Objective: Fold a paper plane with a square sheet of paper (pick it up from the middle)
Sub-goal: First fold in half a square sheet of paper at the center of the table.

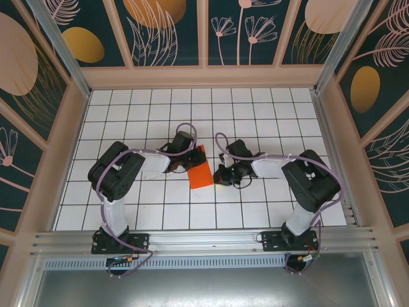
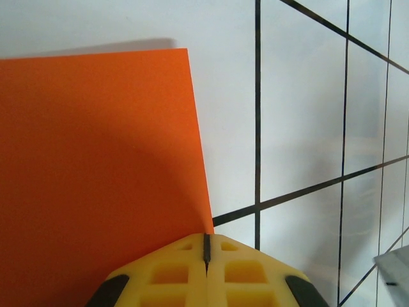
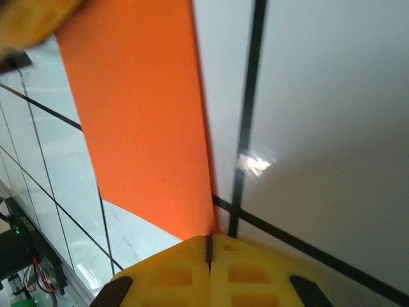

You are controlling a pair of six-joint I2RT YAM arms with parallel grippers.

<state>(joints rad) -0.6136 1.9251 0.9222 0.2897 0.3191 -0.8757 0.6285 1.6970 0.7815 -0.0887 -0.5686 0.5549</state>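
Two grippers met one sheet point(image 1: 200, 173) of orange paper, which lay on the white gridded table point(image 1: 255, 109). From above the sheet showed as a narrow oblong rather than a square, which suggested a first fold in half, though no crease could be made out. The left gripper point(image 2: 206, 238) stood at the sheet's right side toward its far end and the right gripper point(image 3: 208, 238) at its near right side. Each was clenched, its yellow pads point(image 2: 246, 268) meeting in a closed seam, and in each wrist view an edge of the sheet ran straight to that seam. Whether the paper was nipped between the pads or merely pressed beneath their tips could not be told. The step in hand was probably the pinning or setting of a fold. It called for one gripper to anchor its corner of the sheet while the other worked along the sheet's edge, since thin paper on glossy tile was likely to slide or turn under a sideways push. Pressure was best sent straight down, with strokes running away from the anchored corner, lest the layers creep apart. A shadow beyond the sheet's far edge, in the left wrist view, hinted at a slight lift there. Any pick-up was to be taken at the sheet's middle, not at its corners.
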